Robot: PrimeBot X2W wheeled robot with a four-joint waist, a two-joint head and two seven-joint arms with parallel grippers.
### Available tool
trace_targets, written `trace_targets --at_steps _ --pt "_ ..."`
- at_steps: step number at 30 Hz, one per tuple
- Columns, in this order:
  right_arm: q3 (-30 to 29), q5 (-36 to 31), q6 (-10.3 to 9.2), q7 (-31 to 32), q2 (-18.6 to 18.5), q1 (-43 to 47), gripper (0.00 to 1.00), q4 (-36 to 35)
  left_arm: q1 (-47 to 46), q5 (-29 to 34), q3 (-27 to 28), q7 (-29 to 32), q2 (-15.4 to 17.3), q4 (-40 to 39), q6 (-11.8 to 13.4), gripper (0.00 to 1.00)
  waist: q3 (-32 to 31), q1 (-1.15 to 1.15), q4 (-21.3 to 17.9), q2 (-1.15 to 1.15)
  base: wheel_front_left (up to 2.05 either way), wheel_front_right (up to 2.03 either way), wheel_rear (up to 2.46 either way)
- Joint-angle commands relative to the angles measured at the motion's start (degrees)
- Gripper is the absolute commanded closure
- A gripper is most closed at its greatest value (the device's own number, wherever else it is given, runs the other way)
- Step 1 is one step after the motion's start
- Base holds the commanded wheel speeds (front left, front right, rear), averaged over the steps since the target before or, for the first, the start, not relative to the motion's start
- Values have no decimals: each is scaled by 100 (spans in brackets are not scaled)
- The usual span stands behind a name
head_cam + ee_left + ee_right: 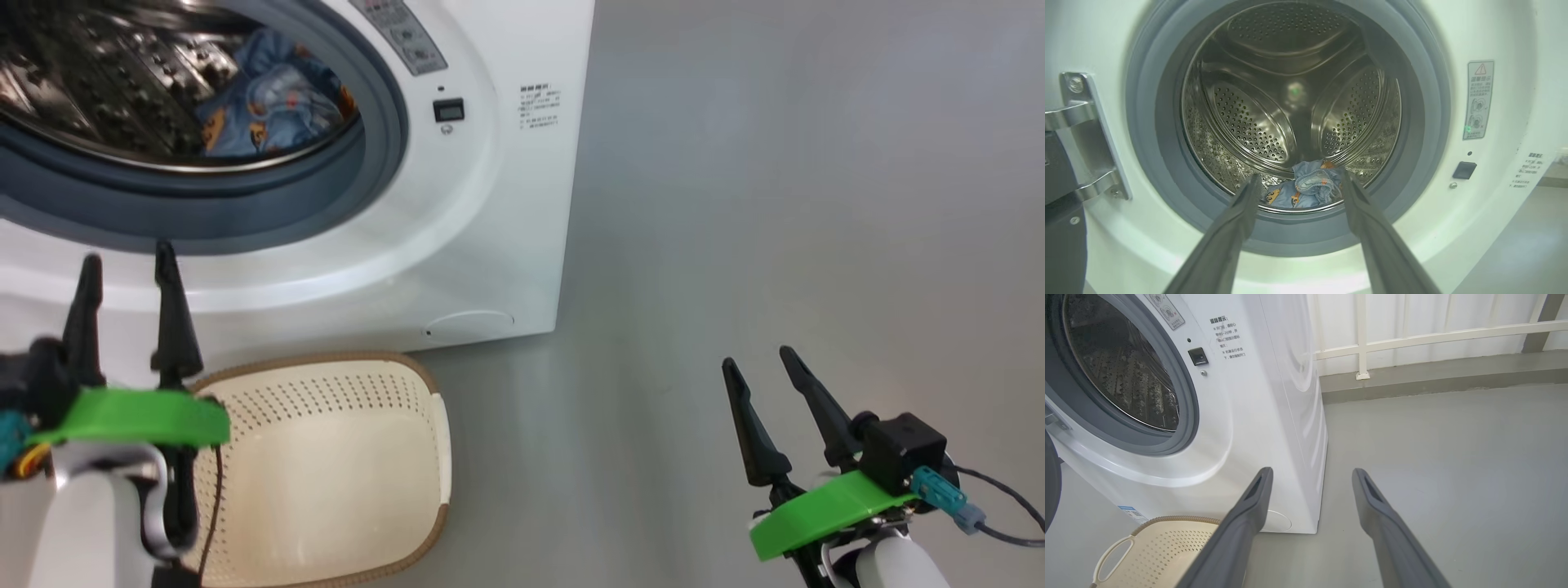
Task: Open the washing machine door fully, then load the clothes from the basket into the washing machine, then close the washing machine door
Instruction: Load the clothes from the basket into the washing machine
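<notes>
The grey floor (775, 204) spreads from 12 to 5 o'clock of the head view, and the washer (490, 204) stands on it at 10 to 12 o'clock, its round mouth uncovered. In the left wrist view the door (1061, 245) is swung away on its steel hinge (1081, 134) at 9 o'clock of the mouth, showing as a dark edge at the picture's border. The basket (326, 457) sits on the floor at 7 o'clock of the head view, just before the washer's front. The clothes (269, 106) lie bunched in the drum (1290, 102), at 6 o'clock of the opening, behind the grey gasket (1425, 122). The left gripper (126, 257), at 8 o'clock, points at the mouth, its fingers apart and holding nothing. The right gripper (758, 359), at 4 o'clock, hangs over bare floor, well apart from the basket, fingers likewise spread and unladen.
</notes>
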Motion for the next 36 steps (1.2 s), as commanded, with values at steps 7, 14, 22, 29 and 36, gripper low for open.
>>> trace_targets --at_steps 7,14,22,29,36 --pt "90 -25 16 -68 20 192 0 -133 740 193 239 -13 92 -673 -15 0 -404 0 56 0 0 0 0" --pt "-5 41 16 -68 20 359 0 -174 1375 251 299 -13 -44 -1028 -15 0 -717 0 78 0 0 0 0" --pt "-23 -43 16 -68 20 524 0 -192 1968 243 391 -13 -152 -1170 10 0 -937 0 67 0 0 0 0" --pt "5 -69 16 -68 20 617 0 -193 2413 229 201 -13 -172 -1289 61 0 -1145 0 79 0 0 0 0" --pt "-55 -103 16 -68 20 746 0 -240 2854 39 -76 -13 -174 -1460 285 0 -1347 0 87 0 0 0 0"
